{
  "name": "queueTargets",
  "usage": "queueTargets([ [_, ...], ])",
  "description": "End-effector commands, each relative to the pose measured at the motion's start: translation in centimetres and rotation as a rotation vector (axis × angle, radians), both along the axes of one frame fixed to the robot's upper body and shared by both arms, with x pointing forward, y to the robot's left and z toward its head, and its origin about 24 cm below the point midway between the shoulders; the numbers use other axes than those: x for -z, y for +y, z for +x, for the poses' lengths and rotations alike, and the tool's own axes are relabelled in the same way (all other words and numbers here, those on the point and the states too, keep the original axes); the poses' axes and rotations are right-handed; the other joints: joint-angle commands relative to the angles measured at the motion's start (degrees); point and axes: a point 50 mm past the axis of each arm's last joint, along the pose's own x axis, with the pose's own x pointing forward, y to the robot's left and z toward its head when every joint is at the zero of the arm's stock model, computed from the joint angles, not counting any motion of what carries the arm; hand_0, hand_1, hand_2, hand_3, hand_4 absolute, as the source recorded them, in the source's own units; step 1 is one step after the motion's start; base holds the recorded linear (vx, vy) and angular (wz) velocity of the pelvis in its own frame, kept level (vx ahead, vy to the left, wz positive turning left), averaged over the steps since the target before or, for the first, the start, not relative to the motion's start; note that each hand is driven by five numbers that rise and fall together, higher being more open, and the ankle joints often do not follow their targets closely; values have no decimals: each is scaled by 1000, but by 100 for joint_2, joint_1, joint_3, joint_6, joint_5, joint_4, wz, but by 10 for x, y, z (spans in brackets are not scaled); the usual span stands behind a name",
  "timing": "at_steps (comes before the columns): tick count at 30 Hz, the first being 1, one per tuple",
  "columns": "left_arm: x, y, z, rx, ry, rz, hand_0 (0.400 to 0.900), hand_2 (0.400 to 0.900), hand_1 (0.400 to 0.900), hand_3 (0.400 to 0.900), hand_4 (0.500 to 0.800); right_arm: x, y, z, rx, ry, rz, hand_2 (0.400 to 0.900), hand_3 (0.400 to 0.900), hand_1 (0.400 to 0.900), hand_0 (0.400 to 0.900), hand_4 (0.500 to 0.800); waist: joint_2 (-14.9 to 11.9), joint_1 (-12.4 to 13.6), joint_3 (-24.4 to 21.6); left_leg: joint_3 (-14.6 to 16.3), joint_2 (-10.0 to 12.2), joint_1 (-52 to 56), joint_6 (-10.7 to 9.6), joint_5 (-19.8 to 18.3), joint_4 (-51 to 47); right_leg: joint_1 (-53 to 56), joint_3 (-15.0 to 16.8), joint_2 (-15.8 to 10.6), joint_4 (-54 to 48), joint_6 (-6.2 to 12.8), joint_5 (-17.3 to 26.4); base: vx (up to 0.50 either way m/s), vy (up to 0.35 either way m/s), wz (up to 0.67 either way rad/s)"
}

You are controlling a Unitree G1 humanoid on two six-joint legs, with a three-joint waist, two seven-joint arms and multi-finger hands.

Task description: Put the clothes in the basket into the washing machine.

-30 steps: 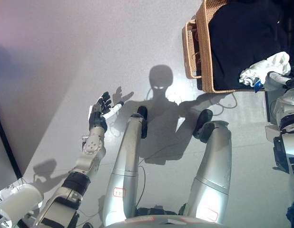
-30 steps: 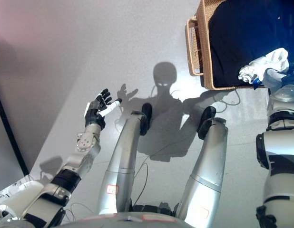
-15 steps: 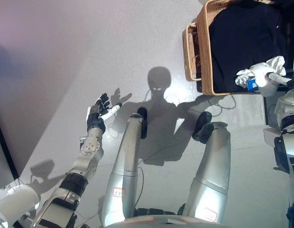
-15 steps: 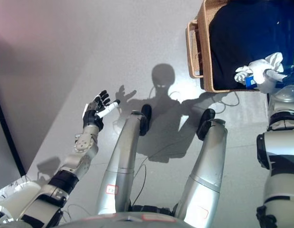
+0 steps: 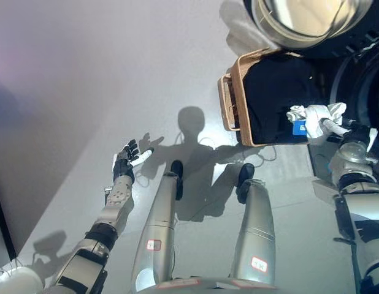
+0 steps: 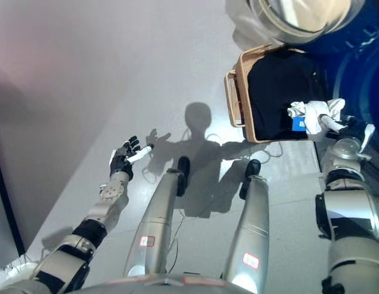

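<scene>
White cloth (image 5: 313, 114) over wicker basket (image 5: 236, 104)

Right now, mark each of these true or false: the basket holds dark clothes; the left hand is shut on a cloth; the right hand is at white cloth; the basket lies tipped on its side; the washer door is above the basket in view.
1. The basket holds dark clothes. True.
2. The left hand is shut on a cloth. False: it is open and holds nothing, over the floor.
3. The right hand is at white cloth. True.
4. The basket lies tipped over. False: it stands upright.
5. The washer door shows above the basket. True.
</scene>
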Motion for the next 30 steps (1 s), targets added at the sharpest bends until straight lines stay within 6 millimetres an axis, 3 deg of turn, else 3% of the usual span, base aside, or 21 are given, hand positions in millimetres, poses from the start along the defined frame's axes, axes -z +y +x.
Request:
queueTargets([
  [1,-12,30,4,-141,-77,-17,900,900,900,900,800,-7,-12,-9,143,-263,166,400,400,400,400,500,-40,-152,-65,-308,213,778,-301,635,-1331,975,-156,143,-739,-72,262,111,-11,-9],
  [7,-6,34,0,-165,-55,-38,900,900,900,900,800,22,-3,-18,262,-464,491,400,400,400,400,500,-23,-210,-136,-164,300,1737,-367,907,-2285,1851,-206,204,-1655,-8,552,97,-11,-9],
  [14,0,37,-8,-187,-46,-68,900,900,900,900,800,10,-13,-22,416,-765,704,400,400,400,400,500,90,-254,-273,-52,372,2363,-456,1245,-3179,2289,-177,211,-2255,61,750,60,3,-6],
  [19,9,32,-18,-167,-24,-87,900,900,900,900,800,-24,-46,-37,551,-945,700,400,400,400,400,500,293,-287,-435,-8,347,2629,-491,1423,-3661,2356,-85,177,-2375,90,730,37,25,1],
  [21,8,34,-19,-164,-26,-80,900,900,900,900,800,-46,-62,-43,558,-980,646,400,400,400,400,500,333,-287,-485,19,359,2697,-513,1505,-3825,2347,-59,160,-2380,98,726,23,43,-1],
  [23,6,35,-23,-162,-46,-87,900,900,900,900,800,-81,-75,-48,532,-1063,574,400,400,400,400,500,386,-278,-513,39,373,2764,-537,1658,-4036,2296,-30,167,-2396,95,771,17,39,-1],
  [26,5,37,-27,-156,-58,-75,900,900,900,900,800,-119,-80,-51,445,-1103,416,400,400,400,400,500,377,-264,-586,78,424,2869,-562,1724,-4237,2261,2,183,-2395,102,723,-3,8,-8],
  [27,6,37,-27,-152,-55,-70,900,900,900,900,800,-125,-82,-52,431,-1084,372,900,900,900,900,800,355,-269,-582,85,443,2848,-565,1771,-4233,2224,28,204,-2390,90,764,-10,-35,-9],
  [30,7,34,-26,-134,-44,-64,900,900,900,900,800,-116,-82,-49,400,-986,347,900,900,900,900,800,313,-289,-556,90,489,2824,-558,1748,-4147,2181,56,264,-2371,75,801,-16,-41,-12],
])
